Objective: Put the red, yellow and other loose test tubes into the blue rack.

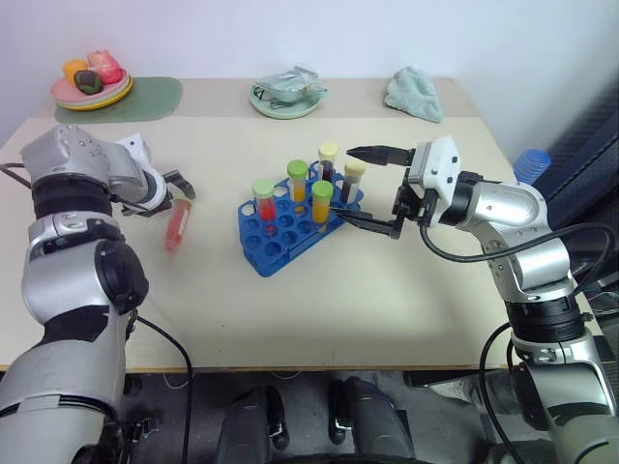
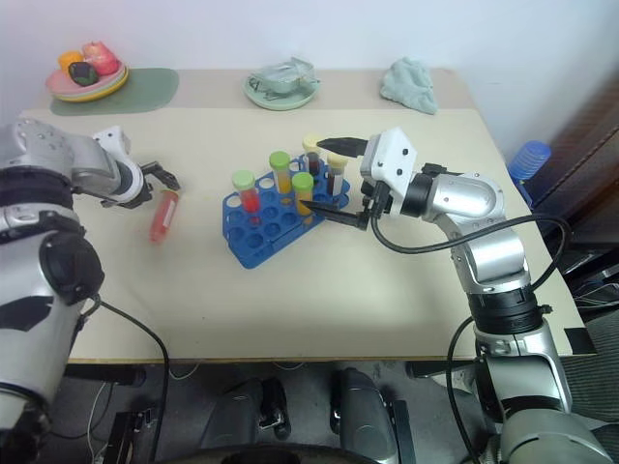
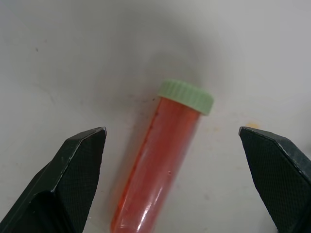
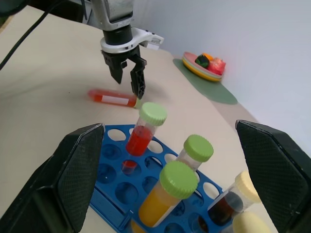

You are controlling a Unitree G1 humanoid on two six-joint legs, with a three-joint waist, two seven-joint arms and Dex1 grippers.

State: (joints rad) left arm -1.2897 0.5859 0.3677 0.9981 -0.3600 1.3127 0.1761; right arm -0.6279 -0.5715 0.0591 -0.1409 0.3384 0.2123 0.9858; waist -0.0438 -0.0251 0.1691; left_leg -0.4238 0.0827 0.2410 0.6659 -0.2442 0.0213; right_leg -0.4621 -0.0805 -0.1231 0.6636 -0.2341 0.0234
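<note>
**Left gripper poised over a loose red tube, right gripper waiting at the rack**

Nearest on the bench (image 1: 406, 319), the blue rack (image 1: 280, 227) is sitting at the centre, angled, and is carrying five upright tubes: three green-capped ones (image 1: 297, 181) holding red and orange liquid, and two pale yellow-capped ones (image 1: 354, 177) with dark liquid. At three o'clock of the rack, the right gripper (image 1: 358, 186) is hanging with its fingers spread wide around the rack's far-right tubes, gripping nothing. At nine o'clock of the rack, a loose red tube (image 1: 175, 224) with a green cap is lying flat on the bench. The left gripper (image 4: 129, 76) is pointing down over the tube's capped end, fingers wide apart and empty. Farther back, a plate of fruit (image 1: 91, 85) is resting on a green mat (image 1: 155, 97) at eleven o'clock, a dish (image 1: 285, 95) at twelve, and a teal cloth (image 1: 414, 93) at one
</note>
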